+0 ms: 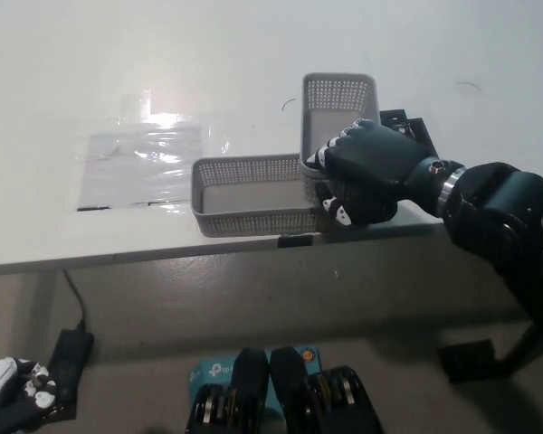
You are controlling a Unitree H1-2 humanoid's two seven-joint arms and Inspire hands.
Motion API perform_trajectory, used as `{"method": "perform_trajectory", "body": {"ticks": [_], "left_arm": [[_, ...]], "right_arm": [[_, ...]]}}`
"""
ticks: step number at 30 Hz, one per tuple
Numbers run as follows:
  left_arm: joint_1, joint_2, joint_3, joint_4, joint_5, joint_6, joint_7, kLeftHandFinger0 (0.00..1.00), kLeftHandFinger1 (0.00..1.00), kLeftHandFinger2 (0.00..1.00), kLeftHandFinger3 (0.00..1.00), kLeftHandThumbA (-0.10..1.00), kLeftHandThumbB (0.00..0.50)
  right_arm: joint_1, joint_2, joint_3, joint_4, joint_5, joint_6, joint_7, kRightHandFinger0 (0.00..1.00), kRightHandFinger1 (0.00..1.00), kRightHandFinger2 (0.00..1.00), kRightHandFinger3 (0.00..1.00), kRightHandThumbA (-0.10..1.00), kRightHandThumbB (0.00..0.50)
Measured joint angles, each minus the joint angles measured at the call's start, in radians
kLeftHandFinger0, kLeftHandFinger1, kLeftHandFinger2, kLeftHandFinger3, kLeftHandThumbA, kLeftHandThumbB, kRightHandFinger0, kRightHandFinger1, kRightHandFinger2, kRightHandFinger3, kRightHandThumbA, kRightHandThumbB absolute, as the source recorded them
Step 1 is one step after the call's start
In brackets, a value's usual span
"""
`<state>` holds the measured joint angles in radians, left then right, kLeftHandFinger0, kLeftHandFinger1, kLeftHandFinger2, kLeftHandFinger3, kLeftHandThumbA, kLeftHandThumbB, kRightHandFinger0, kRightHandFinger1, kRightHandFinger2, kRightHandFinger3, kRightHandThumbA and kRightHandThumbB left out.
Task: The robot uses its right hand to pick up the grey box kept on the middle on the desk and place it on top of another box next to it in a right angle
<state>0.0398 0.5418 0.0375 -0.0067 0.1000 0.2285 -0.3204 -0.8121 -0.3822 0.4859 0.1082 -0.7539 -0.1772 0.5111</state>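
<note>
Right hand [362,172], fingers curled round near end of grey mesh box [338,113], holding it crosswise over right end of second mesh box [253,194] on desk [118,72]. Placement looks nearly finished; release remains. Left hand [14,393] low left, grip unclear.

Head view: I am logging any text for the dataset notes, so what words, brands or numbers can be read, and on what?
"tp-link" style logo, only partly legible, on the teal box on the floor.
Nothing legible on the upper mesh basket, the lower mesh basket or the desk.
</note>
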Motion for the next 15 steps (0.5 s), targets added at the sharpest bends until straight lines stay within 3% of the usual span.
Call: {"method": "perform_trajectory", "body": {"ticks": [2,3,5,6,8,10,12,15], "left_arm": [[-0.001,0.000,0.000,0.000,0.000,0.000,0.000,0.00,0.00,0.01,0.14,-0.10,0.500],[-0.002,0.000,0.000,0.000,-0.001,0.001,-0.001,0.00,0.00,0.00,0.14,-0.10,0.500],[-0.007,0.001,0.000,0.000,0.000,0.001,-0.002,0.00,0.00,0.00,0.15,-0.10,0.500],[-0.010,0.001,0.000,0.000,0.000,0.001,-0.002,0.00,0.00,0.00,0.15,-0.10,0.500],[-0.014,0.001,-0.001,0.000,0.000,0.001,-0.002,0.00,0.00,0.00,0.15,-0.10,0.500],[-0.016,0.001,-0.001,0.000,0.000,0.002,-0.002,0.01,0.00,0.00,0.16,-0.10,0.500],[-0.016,0.001,-0.001,0.000,0.001,0.003,-0.002,0.00,0.00,0.00,0.16,-0.10,0.500],[-0.016,0.001,-0.002,0.000,0.002,0.005,-0.002,0.00,0.00,0.00,0.16,-0.10,0.500]], "right_arm": [[0.001,0.002,0.000,0.000,0.000,0.000,0.004,0.00,0.00,0.26,0.20,-0.10,0.214],[0.002,0.003,0.000,0.000,0.000,-0.001,0.006,0.00,0.00,0.28,0.35,-0.10,0.219],[0.003,0.007,-0.001,0.002,-0.001,-0.003,0.005,0.00,0.00,0.16,0.20,-0.10,0.214],[0.003,0.009,-0.002,0.003,-0.001,-0.003,0.005,0.00,0.00,0.14,0.08,-0.10,0.222],[0.005,0.014,-0.002,0.008,-0.002,-0.008,0.002,0.00,0.00,0.17,0.00,-0.10,0.162],[0.008,0.018,-0.002,0.024,-0.006,-0.018,-0.006,0.00,0.00,0.27,0.02,-0.10,0.166],[0.012,0.024,-0.002,0.045,-0.008,-0.031,-0.021,0.00,0.00,0.35,0.13,-0.10,0.180],[0.020,0.034,-0.001,0.064,-0.015,-0.045,-0.040,0.00,0.01,0.39,0.27,-0.10,0.166]]}}
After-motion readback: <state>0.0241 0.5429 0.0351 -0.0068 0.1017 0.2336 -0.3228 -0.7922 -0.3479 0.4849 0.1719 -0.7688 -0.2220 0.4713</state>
